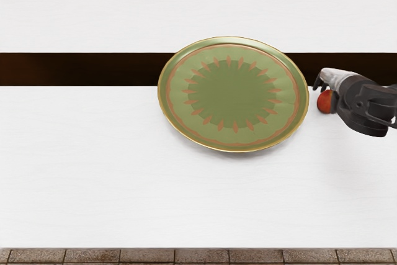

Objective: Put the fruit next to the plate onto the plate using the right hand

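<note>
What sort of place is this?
Likely a simulated dining or kitchen setup, not a real room: a plain white table, a green gold-rimmed plate, a small red fruit beside it at the robot's right hand, and stone floor tiles below.

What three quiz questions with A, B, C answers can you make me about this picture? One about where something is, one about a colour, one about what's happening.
1. Where is the red fruit compared with the plate?
A. In its middle.
B. On the table, to its right.
C. To its left.

2. What colour is the plate mostly?
A. Blue.
B. Purple.
C. Green.

3. What lies on the plate?
A. Nothing.
B. A fruit.
C. A spoon.

Answers:
1 B: the fruit sits off the rim, by the right hand.
2 C: its face is green inside a gold rim.
3 A: its whole face shows bare.
</note>
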`<state>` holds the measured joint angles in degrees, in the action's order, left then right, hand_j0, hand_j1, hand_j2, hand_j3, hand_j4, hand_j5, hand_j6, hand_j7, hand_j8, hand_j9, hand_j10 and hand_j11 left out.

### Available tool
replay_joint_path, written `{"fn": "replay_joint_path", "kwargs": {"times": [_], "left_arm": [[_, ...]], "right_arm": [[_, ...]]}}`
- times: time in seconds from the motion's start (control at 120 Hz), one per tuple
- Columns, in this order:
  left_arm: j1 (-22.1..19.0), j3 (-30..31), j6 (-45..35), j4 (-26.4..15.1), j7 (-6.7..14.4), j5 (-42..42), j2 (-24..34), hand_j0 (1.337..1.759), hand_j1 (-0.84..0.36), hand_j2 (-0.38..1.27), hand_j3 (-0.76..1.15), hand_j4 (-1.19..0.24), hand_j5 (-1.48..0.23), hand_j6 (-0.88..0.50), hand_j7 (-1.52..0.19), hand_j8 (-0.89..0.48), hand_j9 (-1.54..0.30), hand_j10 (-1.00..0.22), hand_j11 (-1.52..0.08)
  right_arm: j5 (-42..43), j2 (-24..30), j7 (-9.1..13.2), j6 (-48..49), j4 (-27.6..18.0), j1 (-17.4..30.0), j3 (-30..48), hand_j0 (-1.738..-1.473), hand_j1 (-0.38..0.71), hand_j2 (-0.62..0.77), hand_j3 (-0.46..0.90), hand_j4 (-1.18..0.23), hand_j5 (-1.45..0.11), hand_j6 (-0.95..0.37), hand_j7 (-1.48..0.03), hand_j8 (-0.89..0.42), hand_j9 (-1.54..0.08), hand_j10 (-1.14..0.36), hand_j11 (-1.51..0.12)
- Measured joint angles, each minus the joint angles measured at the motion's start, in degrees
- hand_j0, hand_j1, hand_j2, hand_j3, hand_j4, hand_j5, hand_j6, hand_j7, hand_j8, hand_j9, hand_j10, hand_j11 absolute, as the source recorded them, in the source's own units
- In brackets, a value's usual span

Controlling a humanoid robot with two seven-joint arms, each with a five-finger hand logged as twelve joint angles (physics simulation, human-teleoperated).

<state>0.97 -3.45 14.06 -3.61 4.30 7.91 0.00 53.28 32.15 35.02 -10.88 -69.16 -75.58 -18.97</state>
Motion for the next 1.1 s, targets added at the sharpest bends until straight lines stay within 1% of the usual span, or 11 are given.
{"fn": "replay_joint_path", "kwargs": {"times": [0.067, 0.183, 0.233, 0.242, 0.275, 0.383, 0.417, 0.567, 0.65, 0.85, 1.1], "left_arm": [[0.0, 0.0, 0.0, 0.0, 0.0, 0.0, 0.0, 1.658, 0.35, 0.00, 0.00, 0.00, 0.00, 0.00, 0.00, 0.00, 0.00, 0.00, 0.00], [0.0, 0.0, 0.0, 0.0, 0.0, 0.0, 0.0, 1.658, 0.35, 0.00, 0.00, 0.00, 0.00, 0.00, 0.00, 0.00, 0.00, 0.00, 0.00], [0.0, 0.0, 0.0, 0.0, 0.0, 0.0, 0.0, 1.658, 0.35, 0.00, 0.00, 0.00, 0.00, 0.00, 0.00, 0.00, 0.00, 0.00, 0.00], [0.0, 0.0, 0.0, 0.0, 0.0, 0.0, 0.0, 1.658, 0.35, 0.00, 0.00, 0.00, 0.00, 0.00, 0.00, 0.00, 0.00, 0.00, 0.00], [0.0, 0.0, 0.0, 0.0, 0.0, 0.0, 0.0, 1.658, 0.35, 0.00, 0.00, 0.00, 0.00, 0.00, 0.00, 0.00, 0.00, 0.00, 0.00], [0.0, 0.0, 0.0, 0.0, 0.0, 0.0, 0.0, 1.658, 0.35, 0.00, 0.00, 0.00, 0.00, 0.00, 0.00, 0.00, 0.00, 0.00, 0.00], [0.0, 0.0, 0.0, 0.0, 0.0, 0.0, 0.0, 1.658, 0.35, 0.00, 0.00, 0.00, 0.00, 0.00, 0.00, 0.00, 0.00, 0.00, 0.00], [0.0, 0.0, 0.0, 0.0, 0.0, 0.0, 0.0, 1.658, 0.35, 0.00, 0.00, 0.00, 0.00, 0.00, 0.00, 0.00, 0.00, 0.00, 0.00], [0.0, 0.0, 0.0, 0.0, 0.0, 0.0, 0.0, 1.658, 0.35, 0.00, 0.00, 0.00, 0.00, 0.00, 0.00, 0.00, 0.00, 0.00, 0.00], [0.0, 0.0, 0.0, 0.0, 0.0, 0.0, 0.0, 1.658, 0.35, 0.00, 0.00, 0.00, 0.00, 0.00, 0.00, 0.00, 0.00, 0.00, 0.00], [0.0, 0.0, 0.0, 0.0, 0.0, 0.0, 0.0, 1.658, 0.35, 0.00, 0.00, 0.00, 0.00, 0.00, 0.00, 0.00, 0.00, 0.00, 0.00]], "right_arm": [[0.0, 0.0, 0.0, 0.0, 0.0, 0.2, 0.0, -1.657, 0.20, -0.06, 0.00, -0.46, -0.60, -0.47, -0.60, -0.43, -0.60, -0.46, -0.60], [0.3, -0.1, 0.1, 0.0, 0.1, 0.7, 0.1, -1.653, 0.22, -0.08, 0.00, -0.50, -0.61, -0.44, -0.62, -0.38, -0.62, -0.49, -0.62], [0.6, -0.1, 0.1, -0.2, 0.2, 1.0, 0.1, -1.650, 0.21, -0.07, -0.01, -0.53, -0.58, -0.48, -0.63, -0.41, -0.60, -0.52, -0.60], [0.5, -0.1, 0.1, -0.2, 0.2, 1.0, 0.1, -1.650, 0.20, -0.08, 0.00, -0.53, -0.59, -0.45, -0.63, -0.41, -0.60, -0.52, -0.60], [0.5, -0.1, 0.0, -0.1, 0.2, 1.1, 0.1, -1.650, 0.21, -0.09, 0.00, -0.52, -0.59, -0.41, -0.63, -0.39, -0.61, -0.52, -0.61], [0.5, -0.2, 0.0, -0.2, 0.3, 1.6, 0.1, -1.648, 0.21, -0.14, -0.01, -0.55, -0.58, -0.42, -0.64, -0.39, -0.60, -0.54, -0.60], [0.3, -0.4, 0.0, -0.2, 0.3, 1.7, 0.1, -1.648, 0.21, -0.15, 0.00, -0.55, -0.58, -0.40, -0.64, -0.38, -0.60, -0.54, -0.60], [-0.2, -0.6, 0.0, -0.1, 0.3, 2.0, 0.1, -1.653, 0.22, -0.12, 0.00, -0.54, -0.60, -0.42, -0.64, -0.37, -0.62, -0.52, -0.62], [-0.3, -0.6, 0.0, -0.1, 0.3, 2.0, 0.2, -1.653, 0.23, -0.10, 0.00, -0.55, -0.63, -0.42, -0.67, -0.35, -0.66, -0.54, -0.66], [-0.7, -0.3, 0.0, 0.0, 0.2, 1.9, 1.3, -1.654, 0.24, 0.07, 0.00, -0.58, -0.74, -0.47, -0.75, -0.38, -0.75, -0.57, -0.75], [-1.1, 1.1, 0.0, 0.1, 0.2, 1.5, 1.5, -1.653, 0.22, 0.06, 0.00, -0.61, -0.80, -0.47, -0.79, -0.36, -0.81, -0.57, -0.81]]}}
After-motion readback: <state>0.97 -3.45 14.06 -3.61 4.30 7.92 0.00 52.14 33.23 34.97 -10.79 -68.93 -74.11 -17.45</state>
